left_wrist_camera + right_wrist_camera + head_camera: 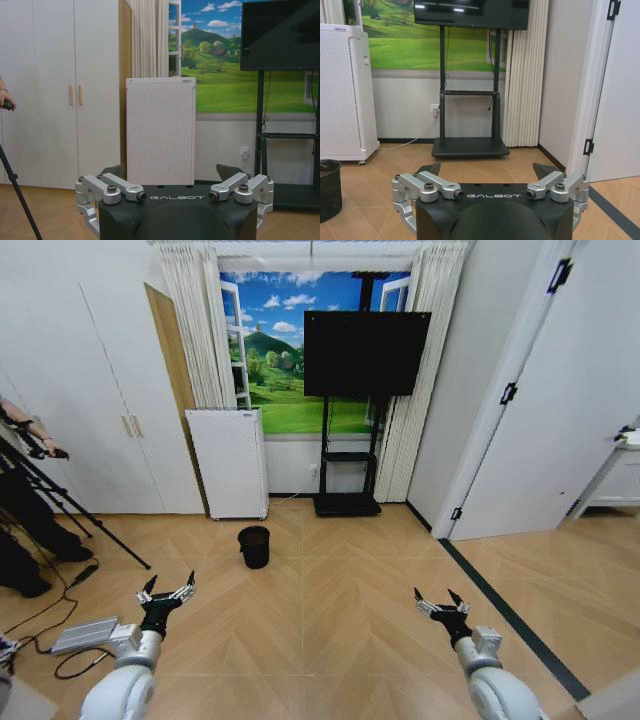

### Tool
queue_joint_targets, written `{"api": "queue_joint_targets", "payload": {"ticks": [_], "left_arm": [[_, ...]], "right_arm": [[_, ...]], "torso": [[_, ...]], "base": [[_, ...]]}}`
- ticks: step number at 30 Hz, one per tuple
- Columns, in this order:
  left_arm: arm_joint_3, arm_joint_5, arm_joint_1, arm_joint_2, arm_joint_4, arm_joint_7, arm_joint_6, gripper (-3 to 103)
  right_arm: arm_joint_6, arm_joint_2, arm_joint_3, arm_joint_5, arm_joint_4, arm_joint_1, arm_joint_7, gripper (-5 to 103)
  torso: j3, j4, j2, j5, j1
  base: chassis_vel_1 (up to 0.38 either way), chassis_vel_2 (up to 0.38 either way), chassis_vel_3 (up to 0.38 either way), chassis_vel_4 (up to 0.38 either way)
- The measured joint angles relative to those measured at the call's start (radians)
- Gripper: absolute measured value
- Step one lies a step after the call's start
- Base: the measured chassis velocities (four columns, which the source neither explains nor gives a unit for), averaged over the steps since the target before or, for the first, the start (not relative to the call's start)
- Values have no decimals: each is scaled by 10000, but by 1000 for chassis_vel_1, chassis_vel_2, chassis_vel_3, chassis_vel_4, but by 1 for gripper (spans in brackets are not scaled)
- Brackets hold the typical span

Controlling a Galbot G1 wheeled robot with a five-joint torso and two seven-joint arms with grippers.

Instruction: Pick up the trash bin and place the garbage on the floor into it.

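We see the bin (254, 546) standing upright on the floor (330, 610), well ahead of us and a little to our left, near the white appliance (229, 462) and the TV stand (348, 472); in the right wrist view the bin (329, 189) sits at the frame edge, with the appliance (346, 92) behind it and the stand (469, 107) beyond; the 2 arms are held low before us, well apart from the bin and from each other; the left end effector (168, 587) hovers above the floor with its fingers spread wide and nothing between them, and its wrist view shows the same wide spread (175, 172) facing the appliance (160, 131); the right end effector (437, 597) hovers likewise on our right side, fingers wide and holding nothing, as its own wrist view confirms (489, 169); a dark strip (510, 615) runs along the floor to the right of that arm; a flat grey device (84, 635) with a black cable lies on the floor beside the left arm.
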Motion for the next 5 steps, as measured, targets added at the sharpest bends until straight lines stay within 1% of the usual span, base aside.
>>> {"api": "queue_joint_targets", "payload": {"ticks": [5], "left_arm": [[0,0,0,0,0,0,1,100]], "right_arm": [[0,0,0,0,0,1,0,100]], "torso": [[0,0,0,0,0]], "base": [[0,0,0,0]]}}
